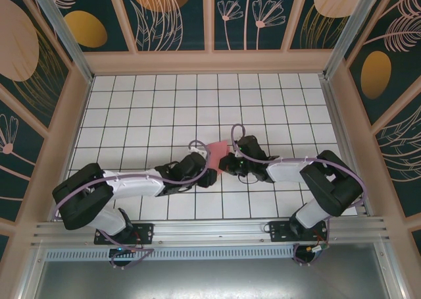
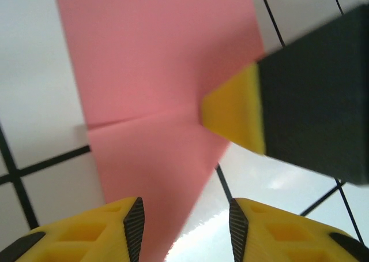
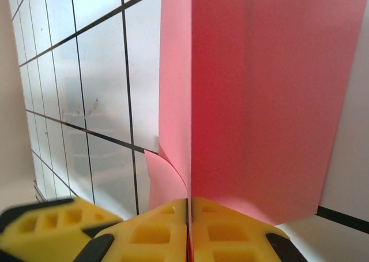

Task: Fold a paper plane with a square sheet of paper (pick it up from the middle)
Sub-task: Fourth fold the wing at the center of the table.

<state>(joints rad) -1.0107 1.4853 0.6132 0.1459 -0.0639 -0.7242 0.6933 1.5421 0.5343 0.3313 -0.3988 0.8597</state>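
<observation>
The top view looks steeply down from behind the arm bases over the counter [image 1: 131, 101]; both wrist views sit close against the pink paper [image 2: 150, 71], seemingly from opposite sides; all share it.

Matt pink paper on a glossy white counter, yellow plastic all around it.
The square sheet of paper [image 2: 155, 71] looks thin, smooth and matt, with one sharp crease; the counter [image 2: 271, 181] below is slick white tile, throwing back glare. The left tool [image 2: 184, 221] has dull yellow plastic fingers [image 2: 86, 236] with black rubbery-looking pads [image 2: 136, 224], and the right tool [image 3: 189, 216] is the same yellow plastic. Along the bottom of the overhead view runs a brushed metal rail [image 1: 210, 232].
</observation>
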